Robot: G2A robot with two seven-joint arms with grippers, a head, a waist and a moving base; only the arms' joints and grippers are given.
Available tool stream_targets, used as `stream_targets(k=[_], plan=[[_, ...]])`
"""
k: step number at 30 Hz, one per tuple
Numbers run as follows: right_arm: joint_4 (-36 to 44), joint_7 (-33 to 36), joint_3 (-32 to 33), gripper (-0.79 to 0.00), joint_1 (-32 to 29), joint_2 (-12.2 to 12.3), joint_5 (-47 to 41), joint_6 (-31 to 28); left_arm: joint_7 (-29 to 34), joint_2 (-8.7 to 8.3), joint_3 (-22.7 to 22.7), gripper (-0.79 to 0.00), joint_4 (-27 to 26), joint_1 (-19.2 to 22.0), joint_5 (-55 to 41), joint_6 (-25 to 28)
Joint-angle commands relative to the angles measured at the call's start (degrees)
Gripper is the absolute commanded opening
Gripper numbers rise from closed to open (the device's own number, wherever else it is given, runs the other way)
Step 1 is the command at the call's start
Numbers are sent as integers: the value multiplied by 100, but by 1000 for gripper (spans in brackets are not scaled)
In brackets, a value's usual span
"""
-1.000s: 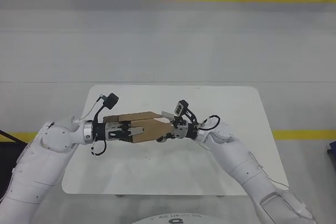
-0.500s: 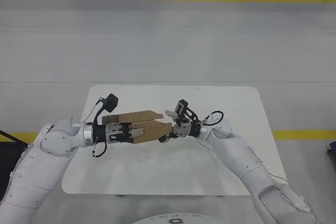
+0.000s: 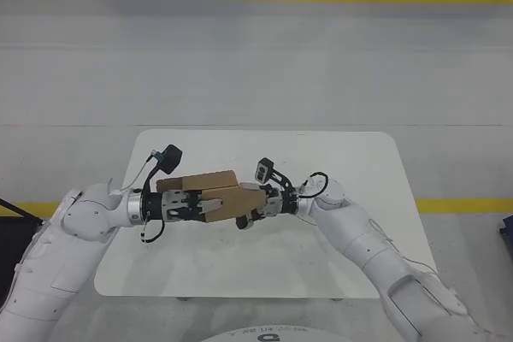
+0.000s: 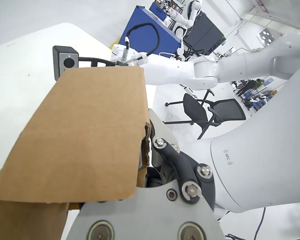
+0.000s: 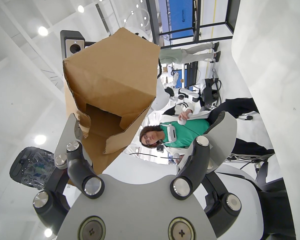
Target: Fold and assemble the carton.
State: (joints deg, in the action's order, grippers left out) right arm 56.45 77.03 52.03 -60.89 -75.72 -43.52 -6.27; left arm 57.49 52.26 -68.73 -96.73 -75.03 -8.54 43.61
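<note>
From above, the carton [image 3: 215, 191] hung off the white tabletop [image 3: 350, 248], which spread beneath it on all sides. It was a brown cardboard sleeve lying lengthwise between the two arms. The left end effector [image 3: 188, 206] was clamped on the carton's left end. The right end effector [image 3: 255, 212] sat at the carton's right end, touching it.

In the left wrist view, a flat panel of the carton [image 4: 90, 131] covered most of the gripping parts. One metal finger [image 4: 162, 129] lay pressed against the carton's torn edge. Beyond the carton's far end stood the other arm's wrist camera [image 4: 65, 62] and that arm [image 4: 180, 73]. A black office chair [image 4: 210, 111] stood well behind the carton.

In the right wrist view, the carton [image 5: 110, 76] showed its open end, with only bare cardboard inside. The right end effector [image 5: 148, 126] had its fingers spread wide apart. One finger [image 5: 70, 136] touched the carton's ragged lower edge, while the other finger [image 5: 222, 128] stood clear of the carton. The left arm's wrist camera [image 5: 73, 43] peeked out from behind the carton.
</note>
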Motion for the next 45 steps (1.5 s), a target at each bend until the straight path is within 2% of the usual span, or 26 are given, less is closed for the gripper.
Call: stream_targets(k=[1, 9, 19, 28, 33, 38, 45], plan=[[-20, 66, -31, 0, 14, -14, -12, -35, 47, -4, 25, -785, 16, 18, -61, -1], [-6, 116, -149, 0, 46, -56, 36, -29, 173, -13, 135, -785, 81, 97, -284, 11], [-54, 160, -199, 0, 77, -102, -43, -112, 529, -60, 276, -785, 315, 298, -1138, -210], [-82, 67, 467, 0, -281, 60, -492, -600, 594, -145, 342, -785, 539, 376, -1498, -275], [167, -14, 925, 0, -636, 192, -653, -844, 574, -194, 353, -785, 660, 399, -1544, -255], [712, -212, 1104, 0, -964, 279, -387, -934, 559, -215, 434, -785, 719, 445, -1488, -240], [1263, -992, 914, 0, -1123, 309, 543, -710, 567, -230, 520, -785, 739, 509, -1497, -248]])
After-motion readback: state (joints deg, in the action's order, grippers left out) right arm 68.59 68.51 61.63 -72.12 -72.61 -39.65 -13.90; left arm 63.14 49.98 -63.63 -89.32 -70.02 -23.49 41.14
